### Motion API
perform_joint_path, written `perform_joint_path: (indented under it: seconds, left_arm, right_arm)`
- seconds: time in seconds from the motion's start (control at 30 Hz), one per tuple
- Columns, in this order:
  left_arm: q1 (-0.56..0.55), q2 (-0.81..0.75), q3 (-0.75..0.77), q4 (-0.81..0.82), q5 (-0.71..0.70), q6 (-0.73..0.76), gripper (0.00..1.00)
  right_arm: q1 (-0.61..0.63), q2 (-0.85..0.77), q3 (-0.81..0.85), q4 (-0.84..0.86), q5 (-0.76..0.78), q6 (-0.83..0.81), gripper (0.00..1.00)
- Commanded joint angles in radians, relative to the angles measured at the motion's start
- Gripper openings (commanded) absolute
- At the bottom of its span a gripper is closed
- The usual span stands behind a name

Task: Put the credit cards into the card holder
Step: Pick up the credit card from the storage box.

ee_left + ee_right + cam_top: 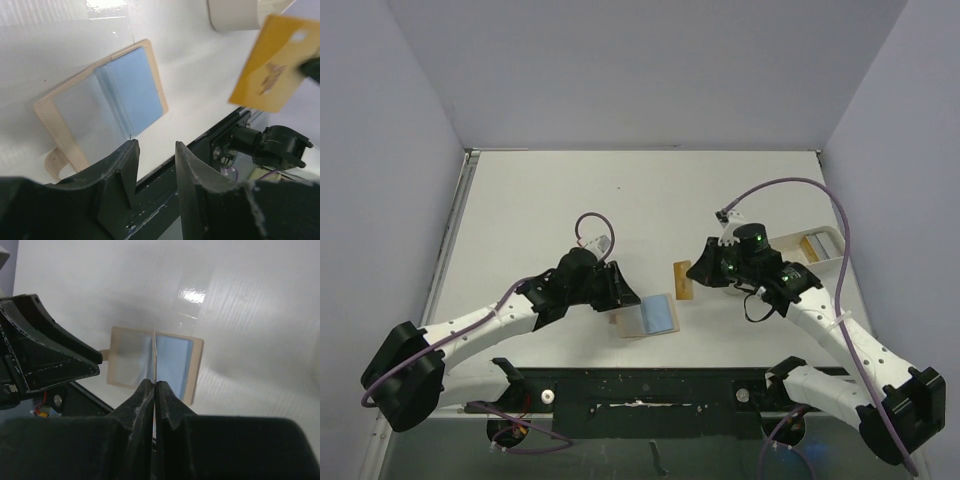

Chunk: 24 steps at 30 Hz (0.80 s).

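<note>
Right jaws pinch a yellow credit card point(684, 279) edge-on above the desk point(620, 200), just right of the card holder point(647, 316), which lies open, blue lining up, beside the spread, empty left jaws.

Tan card holder point(655, 316) open flat, blue lining up, yellow-orange credit card point(272, 65) pinched in right tool point(155, 386)

The white bench top point(620, 200) is gleaming glossy, with faint fine ribbing. Near its front edge, the wallet point(648, 317) is showing a matt tan leather-like border and smooth, softly shining light blue lining. The yellow card point(272, 65) is looking like smooth plastic. The left gripper point(156, 145) and right gripper point(155, 384) are showing matt black plastic, rough-edged.
</note>
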Motion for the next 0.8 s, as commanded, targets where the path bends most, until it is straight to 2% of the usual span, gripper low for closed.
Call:
perform_joint_path:
  seconds: [0.0,0.17,0.37,0.63,0.77]
  left_arm:
    - [0.007,-0.046,-0.013,0.136,0.059,-0.058,0.35]
    - [0.008,-0.053,-0.059,0.292,0.124,-0.117,0.39]
    - [0.008,-0.095,-0.126,0.462,0.162,-0.196,0.45]
    - [0.008,-0.123,-0.156,0.557,0.165,-0.217,0.45]
    - [0.008,-0.121,-0.150,0.541,0.157,-0.207,0.44]
  right_arm:
    - [0.077,-0.014,-0.062,0.238,-0.067,0.145,0.00]
    - [0.122,0.019,-0.071,0.285,-0.105,0.163,0.00]
    - [0.141,-0.011,-0.109,0.380,-0.183,0.216,0.00]
    - [0.144,-0.037,-0.151,0.432,-0.226,0.249,0.00]
    - [0.144,-0.042,-0.168,0.483,-0.265,0.278,0.00]
